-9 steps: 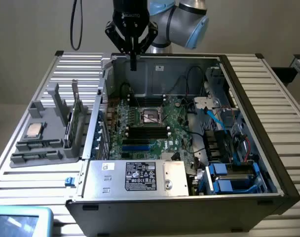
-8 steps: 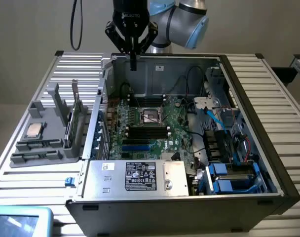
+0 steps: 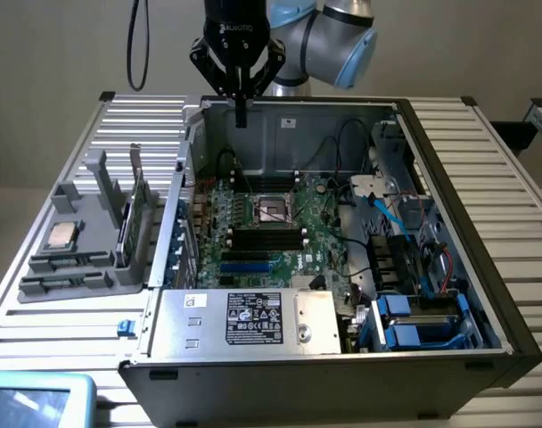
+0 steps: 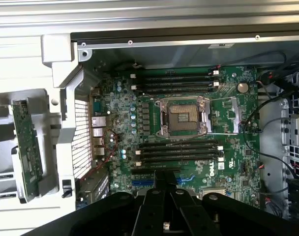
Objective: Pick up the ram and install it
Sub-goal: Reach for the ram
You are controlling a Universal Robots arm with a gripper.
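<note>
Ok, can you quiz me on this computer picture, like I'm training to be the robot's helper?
1. True or false: the tool is open wide.
2. The motherboard's processor socket is: A) empty, B) holding a chip, C) hidden under a fan.
3. Fill in: the silver processor chip lies on the gray ____ outside the computer case.

Key: 1 false, it is shut; 2 A; 3 holder.

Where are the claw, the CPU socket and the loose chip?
claw [image 3: 242, 116]: exterior view, between its shut fingertips.
CPU socket [image 4: 183, 120]: wrist view, its middle.
chip [image 3: 59, 236]: exterior view, its silver top.
</note>
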